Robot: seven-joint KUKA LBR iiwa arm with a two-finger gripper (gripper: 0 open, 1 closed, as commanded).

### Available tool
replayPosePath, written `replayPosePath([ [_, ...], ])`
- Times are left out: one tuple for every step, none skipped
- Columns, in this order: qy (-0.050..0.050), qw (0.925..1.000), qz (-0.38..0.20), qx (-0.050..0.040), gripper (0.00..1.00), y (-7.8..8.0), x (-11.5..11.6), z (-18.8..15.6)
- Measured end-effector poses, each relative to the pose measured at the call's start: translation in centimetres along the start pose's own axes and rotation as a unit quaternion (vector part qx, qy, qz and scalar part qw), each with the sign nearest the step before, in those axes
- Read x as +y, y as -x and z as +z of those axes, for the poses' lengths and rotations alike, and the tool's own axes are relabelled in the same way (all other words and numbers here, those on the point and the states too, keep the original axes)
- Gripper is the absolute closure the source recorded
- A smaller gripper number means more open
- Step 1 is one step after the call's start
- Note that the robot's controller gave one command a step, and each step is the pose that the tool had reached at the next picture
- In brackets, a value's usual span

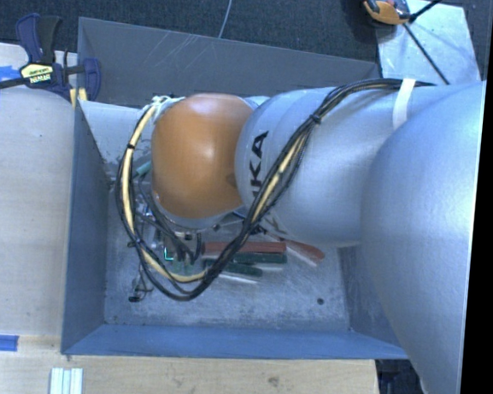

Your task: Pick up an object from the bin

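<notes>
Whether the jaws are apart or together cannot be told: they are hidden beneath the orange cover at the wrist, which is held low over the left-middle part of the bin's floor. Below the cover some dark metal parts of the wrist are seen, ringed by black and yellow cables that loop down close to the floor.

Just to the right of these parts, on the middle of the floor, a small heap of long thin things is laid. A reddish-brown strip is seen on top, a dark green stick beside it toward the near wall, and a red and white piece at the right end. The heap is partly covered by the silver arm, by which the right half of the bin is spanned. Grey sloped walls are set around the bin's speckled floor.
</notes>
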State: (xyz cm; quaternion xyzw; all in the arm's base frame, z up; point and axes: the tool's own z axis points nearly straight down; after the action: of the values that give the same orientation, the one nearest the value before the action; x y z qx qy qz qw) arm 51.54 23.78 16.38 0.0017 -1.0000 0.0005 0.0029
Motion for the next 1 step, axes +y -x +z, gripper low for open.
replayPosePath([
  [0.001, 1.0, 0.002, -0.0039, 0.0, 0.22, -0.09, -0.45],
])
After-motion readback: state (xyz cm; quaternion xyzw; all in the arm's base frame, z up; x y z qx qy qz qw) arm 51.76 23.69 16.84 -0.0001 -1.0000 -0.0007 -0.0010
